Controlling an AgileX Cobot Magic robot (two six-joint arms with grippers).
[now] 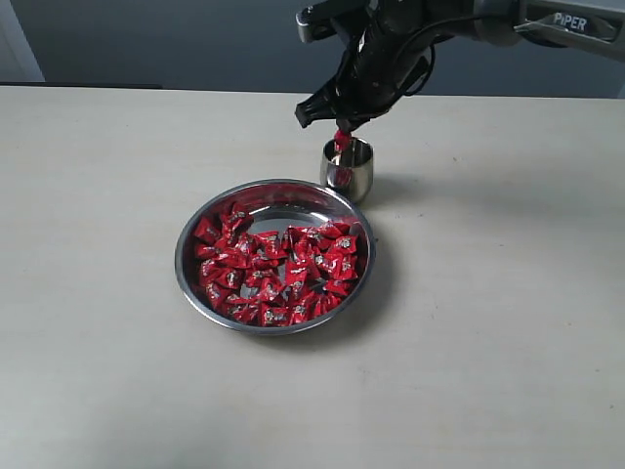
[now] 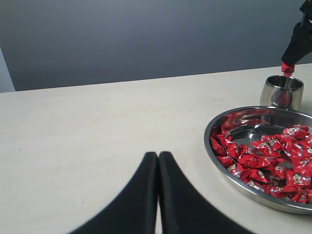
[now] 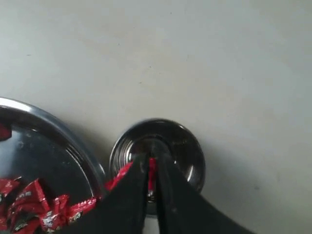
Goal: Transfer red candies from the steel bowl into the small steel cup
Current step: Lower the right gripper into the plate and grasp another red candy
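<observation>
The wide steel bowl [image 1: 187, 278] sits mid-table and holds many red candies [image 1: 278, 269]; both show too in the left wrist view, bowl [image 2: 214, 151] and candies [image 2: 273, 156]. Just behind it stands the small steel cup [image 1: 356, 176], also seen as cup [image 2: 273, 92] and cup [image 3: 190, 151]. My right gripper [image 1: 341, 132] hangs right over the cup's mouth, starting to let go of one red candy [image 3: 152, 173], which dangles at the rim [image 1: 341, 143]. My left gripper [image 2: 158, 158] is shut with nothing in it, well above bare table left of the bowl.
The table is a pale beige surface [image 1: 117, 195] with a dark grey wall behind it. The right arm [image 1: 469, 24] reaches in from the upper right. A white edge [image 2: 4, 73] stands at the far left of the left wrist view.
</observation>
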